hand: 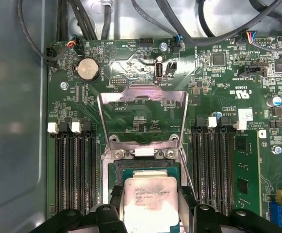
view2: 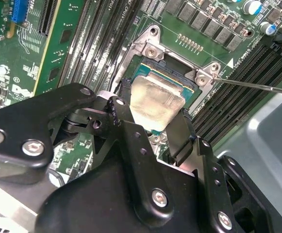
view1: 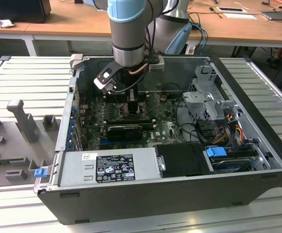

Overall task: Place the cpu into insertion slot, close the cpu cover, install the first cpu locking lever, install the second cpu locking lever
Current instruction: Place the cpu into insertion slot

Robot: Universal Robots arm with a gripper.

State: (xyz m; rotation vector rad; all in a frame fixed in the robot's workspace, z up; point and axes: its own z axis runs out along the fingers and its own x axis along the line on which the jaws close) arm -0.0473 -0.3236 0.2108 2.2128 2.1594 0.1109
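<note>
Jaws clamped on cpu [view2: 153,102] edges. The gripper [view2: 155,114] holds it over the insertion slot [hand: 145,166], upper-centre of exterior view, cpu cover [hand: 141,92] open. Looks like step 1 — seating needs chip level & square w/ slot.

Grey-blue arm [view1: 127,29], black tool [view2: 153,115]

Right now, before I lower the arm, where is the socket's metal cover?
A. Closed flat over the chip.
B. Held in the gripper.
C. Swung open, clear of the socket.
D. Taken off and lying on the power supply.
C: in the first wrist view the cover is swung back from the socket, with board showing through its square opening, while the gripper grips the chip at the socket.
</note>
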